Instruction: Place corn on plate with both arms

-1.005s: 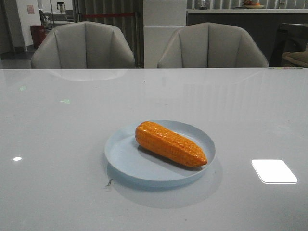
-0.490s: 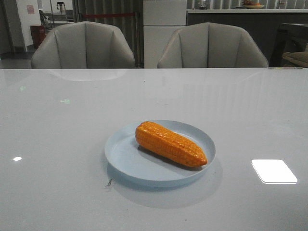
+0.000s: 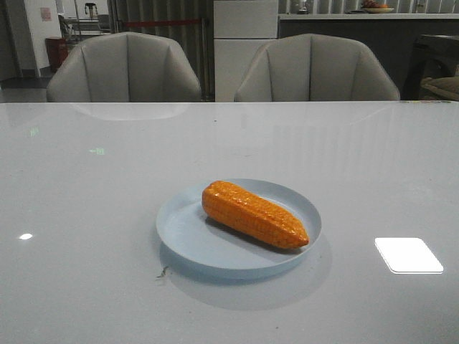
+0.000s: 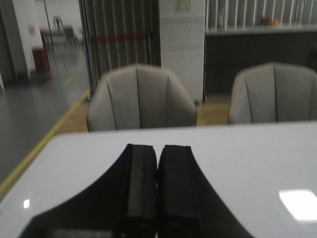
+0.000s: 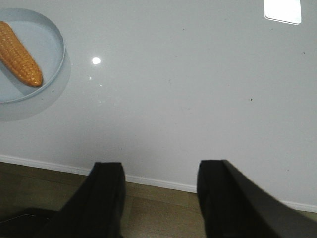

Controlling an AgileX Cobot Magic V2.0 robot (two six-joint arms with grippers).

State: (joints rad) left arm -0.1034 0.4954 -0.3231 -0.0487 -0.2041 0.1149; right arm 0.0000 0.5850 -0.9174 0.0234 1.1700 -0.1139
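The table [image 3: 86, 215] carries the plate [image 3: 183, 240] near its middle, two chairs [image 3: 123, 68] behind its far edge. The corn [image 3: 252, 214] lies in the plate, blunt end far-left, tip near-right. The left gripper [image 4: 157, 171] is clenched on nothing, fingers touching; the right gripper [image 5: 161, 191] hangs released over the table's edge, well apart from the plate.

My left gripper [image 4: 157, 188] — matte black, blocky flat-faced fingers on flaring bases; my right gripper [image 5: 161, 198] — equally black, angular.
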